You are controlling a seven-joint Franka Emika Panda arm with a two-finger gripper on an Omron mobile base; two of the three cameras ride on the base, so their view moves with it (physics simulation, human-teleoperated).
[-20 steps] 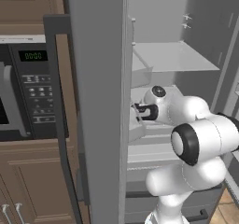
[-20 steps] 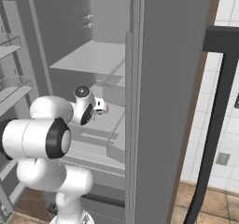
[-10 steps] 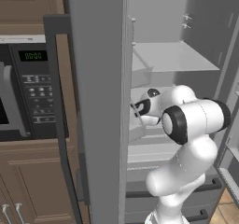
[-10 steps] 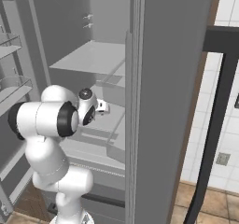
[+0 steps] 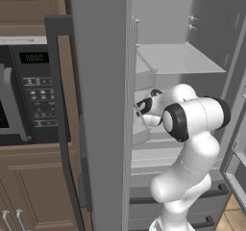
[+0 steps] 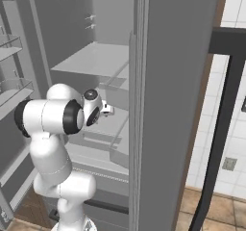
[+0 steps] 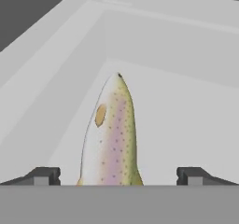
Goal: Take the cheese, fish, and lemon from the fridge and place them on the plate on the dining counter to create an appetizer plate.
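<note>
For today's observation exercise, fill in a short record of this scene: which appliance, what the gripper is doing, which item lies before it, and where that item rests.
appliance: fridge, door open
gripper: gripper open, reaching into the fridge
item ahead: fish, lying between the two fingertips, not gripped
resting place: pale grey compartment floor, near a corner

Robot arm (image 5: 192,148): glossy white shell, built from rounded bulbous segments joined like stacked capsules. Black ring bands mark joints; broad dark collar at elbow (image 6: 72,118), second dark disc with small grey cap near wrist (image 6: 90,95). Hand end (image 5: 144,107) black with pale detail, possibly camera mount; view too coarse to confirm. Finger tips (image 7: 44,175): small, dark grey, blocky. No cables, screws or markings discernible.
</note>
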